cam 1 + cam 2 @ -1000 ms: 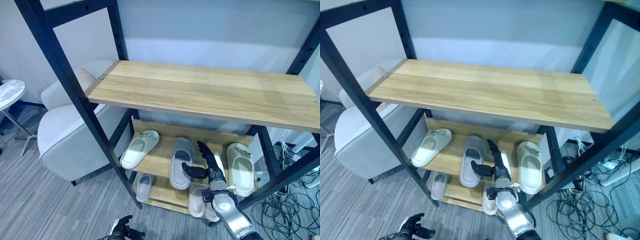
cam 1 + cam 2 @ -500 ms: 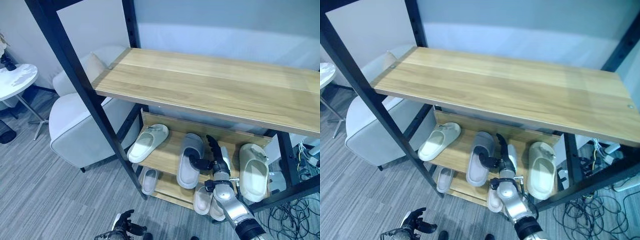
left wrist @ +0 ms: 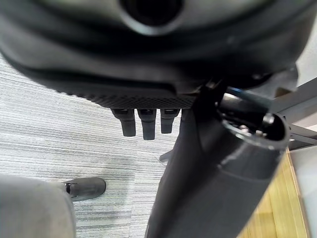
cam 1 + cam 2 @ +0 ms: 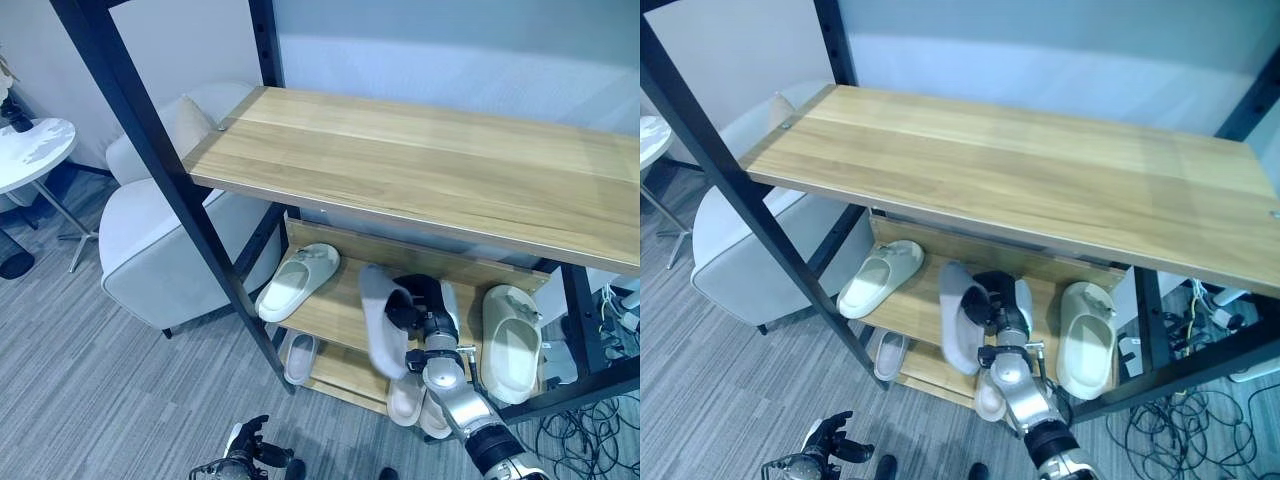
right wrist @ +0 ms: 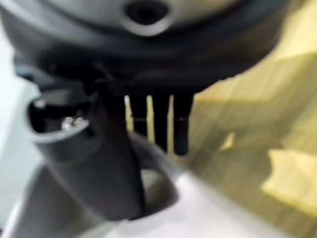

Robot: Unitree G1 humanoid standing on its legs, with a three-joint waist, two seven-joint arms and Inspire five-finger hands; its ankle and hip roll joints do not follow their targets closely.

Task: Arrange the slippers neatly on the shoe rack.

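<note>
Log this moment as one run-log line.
right hand: closing on grey foam slipper, tilted up off middle wooden shelf | left hand: low by floor, idle | cream slippers resting on shelf

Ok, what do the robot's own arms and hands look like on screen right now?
The right arm is silver-grey with rounded metal segments, ending in a dark right hand with black fingers and thumb. The left hand is likewise dark, with a pale patch near its wrist. Up close, both show black ribbed housing and slim black fingers.
</note>
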